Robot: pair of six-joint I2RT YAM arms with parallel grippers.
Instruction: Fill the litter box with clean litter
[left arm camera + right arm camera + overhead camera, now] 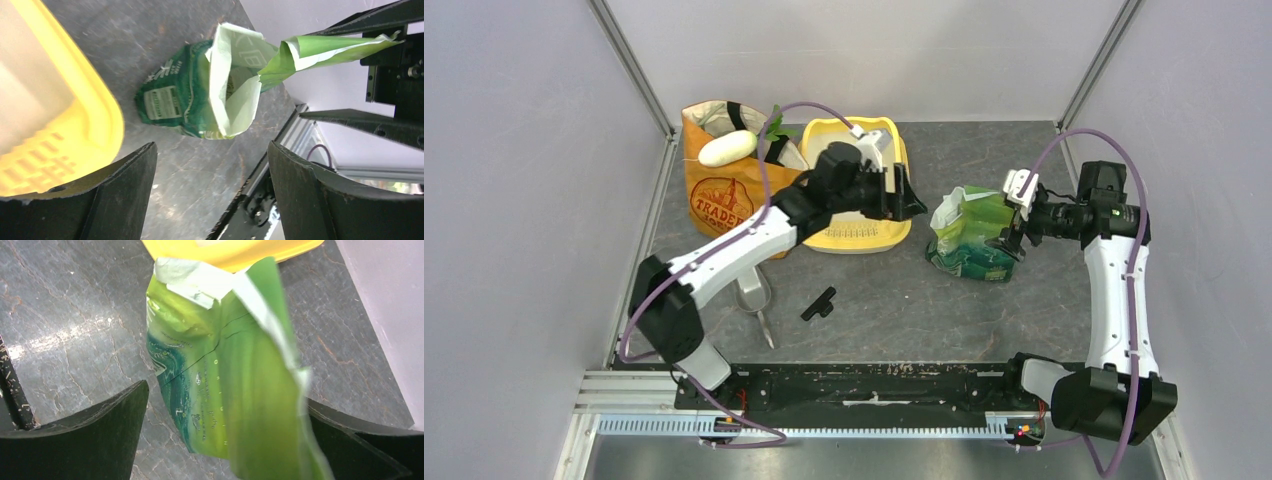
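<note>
The yellow litter box (856,238) lies at the back centre, its basin partly covered by my left arm. It also shows in the left wrist view (95,115) and the right wrist view (235,252). No litter shows; the basin looks pale and bare. The green foil bag (969,235) stands open to its right (175,100). My left gripper (909,195) hovers open and empty over the box's right edge (211,147). My right gripper (1012,225) is open around the bag's upper flap (225,380), which lies against one finger (370,122).
An orange paper grocery bag (722,185) with a white object stands left of the box. A clear scoop (756,292) and a small black part (819,303) lie on the near table. Grey walls close in both sides.
</note>
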